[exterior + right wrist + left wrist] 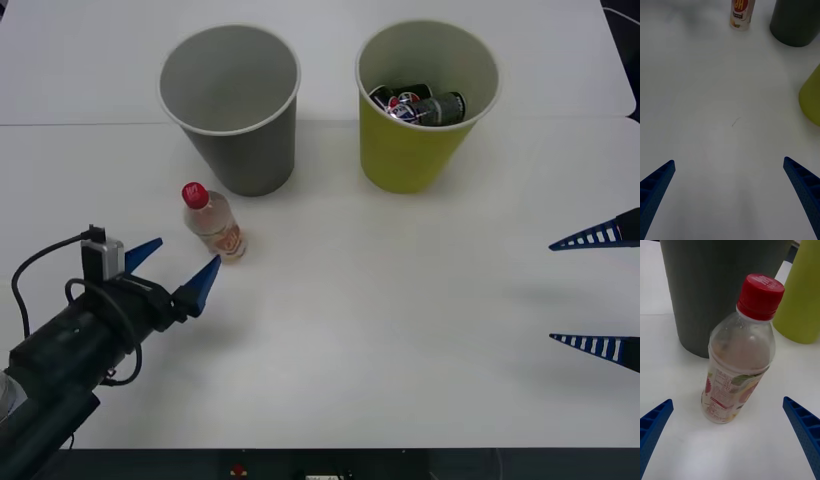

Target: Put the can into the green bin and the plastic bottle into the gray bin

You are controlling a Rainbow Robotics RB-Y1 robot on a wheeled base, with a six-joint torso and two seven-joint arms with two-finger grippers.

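Blue ribbed fingers of the left gripper stand with jaws spread, low over the white surface, pointing at the small clear plastic bottle from just beside it without touching. The black left arm reaches in from the near left corner with a cable looped along it. In the left wrist view the gripper has the bottle between its two open fingers and a little ahead of them. The right gripper waits at the right edge, well apart from everything, its jaws also spread wide over the bare surface.

Beyond the bottle stands the large dark gray tapered bin, upright, its light gray inside holding nothing. Beside it, to the right, the yellow-green tapered bin holds some cans at its bottom.

The bottle stands upright on the surface, just in front of the gray bin, with a red screw cap and a red-and-yellow label round its lower half.
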